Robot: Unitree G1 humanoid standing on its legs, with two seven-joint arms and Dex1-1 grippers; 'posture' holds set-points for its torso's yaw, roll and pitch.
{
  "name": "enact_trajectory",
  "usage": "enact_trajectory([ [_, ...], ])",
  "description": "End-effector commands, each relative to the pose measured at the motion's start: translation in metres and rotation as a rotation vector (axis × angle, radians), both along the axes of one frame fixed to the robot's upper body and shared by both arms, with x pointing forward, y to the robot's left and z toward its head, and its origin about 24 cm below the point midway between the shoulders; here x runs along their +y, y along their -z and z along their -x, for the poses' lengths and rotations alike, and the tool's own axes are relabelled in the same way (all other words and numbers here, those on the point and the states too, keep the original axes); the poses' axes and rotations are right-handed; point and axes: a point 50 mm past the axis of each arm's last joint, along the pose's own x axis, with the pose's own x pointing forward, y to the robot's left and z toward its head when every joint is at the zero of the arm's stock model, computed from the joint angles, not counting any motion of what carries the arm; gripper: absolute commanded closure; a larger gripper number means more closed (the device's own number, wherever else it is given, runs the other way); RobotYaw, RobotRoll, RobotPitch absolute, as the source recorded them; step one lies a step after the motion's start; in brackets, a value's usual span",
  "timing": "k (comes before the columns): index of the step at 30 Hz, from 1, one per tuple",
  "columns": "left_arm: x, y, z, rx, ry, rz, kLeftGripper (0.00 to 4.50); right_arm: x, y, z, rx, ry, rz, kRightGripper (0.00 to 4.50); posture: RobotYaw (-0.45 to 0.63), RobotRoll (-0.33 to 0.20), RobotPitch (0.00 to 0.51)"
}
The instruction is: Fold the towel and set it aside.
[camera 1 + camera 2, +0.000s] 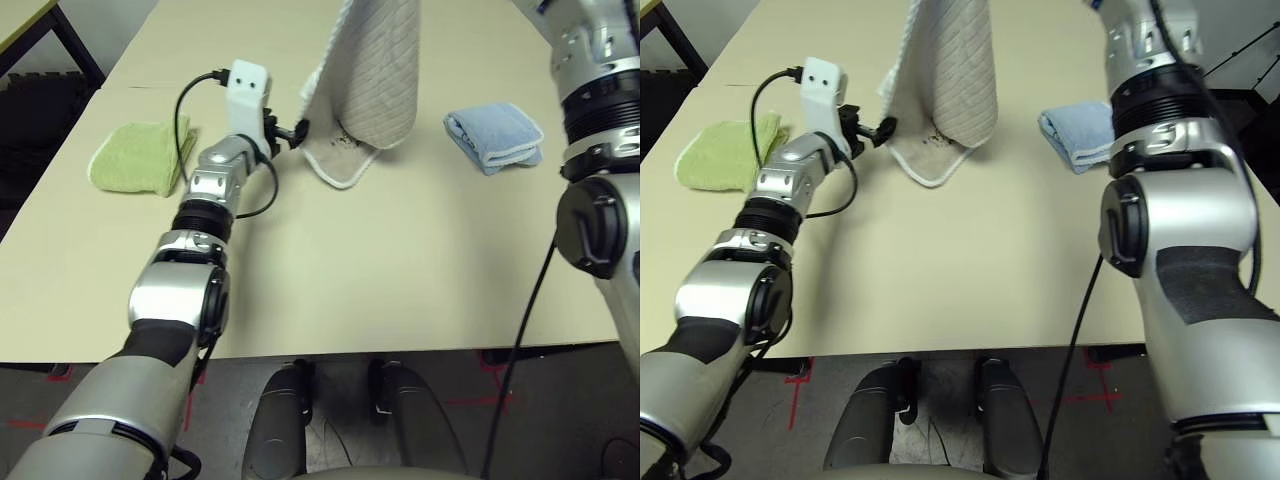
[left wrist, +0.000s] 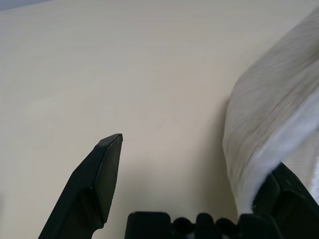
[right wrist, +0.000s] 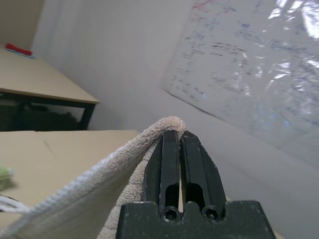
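The beige towel [image 1: 372,70] hangs folded over from above, and its white-edged lower end [image 1: 340,165] rests on the table [image 1: 400,270]. My right gripper [image 3: 174,135] is shut on the towel's top fold [image 3: 99,191], high above the table. My left gripper [image 1: 286,131] is open, low over the table at the towel's lower left edge. In the left wrist view, the towel [image 2: 264,124] lies right beside one finger [image 2: 289,199], and the other finger [image 2: 99,184] stands apart over bare table.
A folded light green towel [image 1: 135,155] lies at the left of the table, behind my left forearm. A folded light blue towel [image 1: 495,135] lies at the right, near my right arm. The table's front edge is near my body.
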Motion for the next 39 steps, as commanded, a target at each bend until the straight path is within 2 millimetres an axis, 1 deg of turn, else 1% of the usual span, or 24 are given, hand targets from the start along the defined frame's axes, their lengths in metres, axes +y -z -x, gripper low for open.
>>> enact_trajectory([
  [1,0.011,0.009,0.004,0.032,0.015,-0.043,0.0,-0.009,-0.012,0.006,-0.048,0.033,-0.013,4.45,0.01,0.0,0.191],
  [4,0.017,0.01,0.007,0.045,0.051,-0.046,0.0,-0.013,-0.01,0.005,-0.043,0.045,-0.011,4.45,0.01,0.0,0.189],
  [7,0.018,0.012,0.01,0.063,0.098,-0.056,0.0,-0.013,-0.01,0.004,-0.042,0.046,-0.011,4.45,0.01,0.0,0.189],
  [12,0.032,0.025,0.018,0.148,0.126,-0.096,0.0,-0.013,-0.012,0.005,-0.046,0.047,-0.014,4.45,0.01,0.0,0.188],
  [16,0.035,0.031,0.023,0.195,0.141,-0.1,0.0,-0.012,-0.012,0.004,-0.046,0.046,-0.012,4.45,0.02,0.0,0.186],
  [28,0.038,0.042,0.033,0.319,0.19,-0.099,0.0,-0.013,-0.014,0.005,-0.051,0.05,-0.013,4.45,0.02,0.0,0.182],
  [38,0.034,0.039,0.037,0.353,0.207,-0.046,0.0,-0.012,-0.013,0.004,-0.048,0.048,-0.012,4.45,0.02,0.0,0.184],
  [39,0.034,0.039,0.037,0.351,0.205,-0.046,0.18,-0.012,-0.013,0.004,-0.048,0.047,-0.011,4.49,0.02,0.0,0.184],
])
